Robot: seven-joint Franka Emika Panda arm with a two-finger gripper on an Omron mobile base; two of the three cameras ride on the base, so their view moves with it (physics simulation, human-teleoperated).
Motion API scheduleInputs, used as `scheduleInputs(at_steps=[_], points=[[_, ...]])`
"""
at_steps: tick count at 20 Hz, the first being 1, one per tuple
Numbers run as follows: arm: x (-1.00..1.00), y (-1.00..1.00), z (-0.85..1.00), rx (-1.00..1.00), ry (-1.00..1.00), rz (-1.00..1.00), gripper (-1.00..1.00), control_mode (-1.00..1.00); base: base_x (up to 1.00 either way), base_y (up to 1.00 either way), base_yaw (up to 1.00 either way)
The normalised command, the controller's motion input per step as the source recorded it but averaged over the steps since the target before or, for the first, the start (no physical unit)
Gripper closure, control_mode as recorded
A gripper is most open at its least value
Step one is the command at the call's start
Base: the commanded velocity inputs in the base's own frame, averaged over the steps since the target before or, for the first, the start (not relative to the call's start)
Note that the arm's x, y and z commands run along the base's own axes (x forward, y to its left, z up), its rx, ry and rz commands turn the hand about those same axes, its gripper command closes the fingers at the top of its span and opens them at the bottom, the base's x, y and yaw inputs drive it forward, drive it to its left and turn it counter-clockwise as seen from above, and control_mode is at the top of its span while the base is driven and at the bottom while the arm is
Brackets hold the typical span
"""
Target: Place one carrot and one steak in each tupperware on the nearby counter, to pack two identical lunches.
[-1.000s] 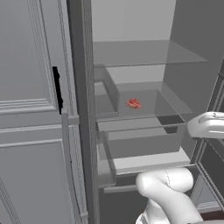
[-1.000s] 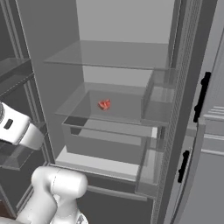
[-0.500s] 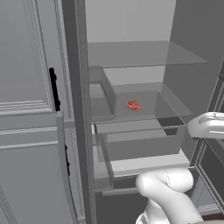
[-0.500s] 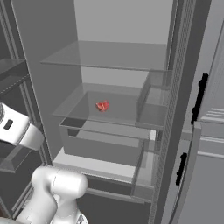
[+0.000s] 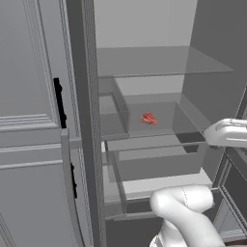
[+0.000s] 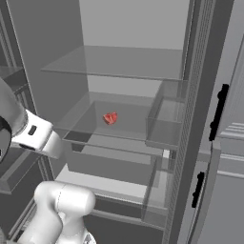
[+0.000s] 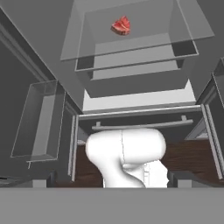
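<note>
Steak (image 7: 121, 26) lies alone on the glass shelf (image 5: 164, 132) inside the open fridge, well ahead of the hand, toward the top of the hand view; long axis too small to judge. Jaws stand wide, nothing held (no carrot in sight). Since half a second ago the base has shifted, so the fridge sits slightly displaced in both base views; steak unmoved on its shelf.

- We see clear, glassy grey fridge shelves (image 5: 164, 62).
- We see a small red steak (image 5: 148, 118), pale-streaked, matt.
- We read the dark brown floor strip (image 7: 192, 159) as wood grain.
</note>
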Motion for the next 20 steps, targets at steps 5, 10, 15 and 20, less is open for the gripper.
scheduleInputs(at_steps=[5,10,15,20], points=[[0.89,-0.44,-0.56,0.06,0.03,0.05,-1.0,-1.0,0.0,0.0,0.0],[1.0,-0.03,-0.78,0.0,-0.06,0.07,-1.0,-1.0,0.0,0.0,0.0],[1.0,0.01,-0.23,-0.06,-0.08,0.03,-1.0,-1.0,0.0,0.0,0.0],[0.9,0.06,0.0,-0.06,-0.01,0.0,-1.0,-1.0,0.0,0.0,0.0]])
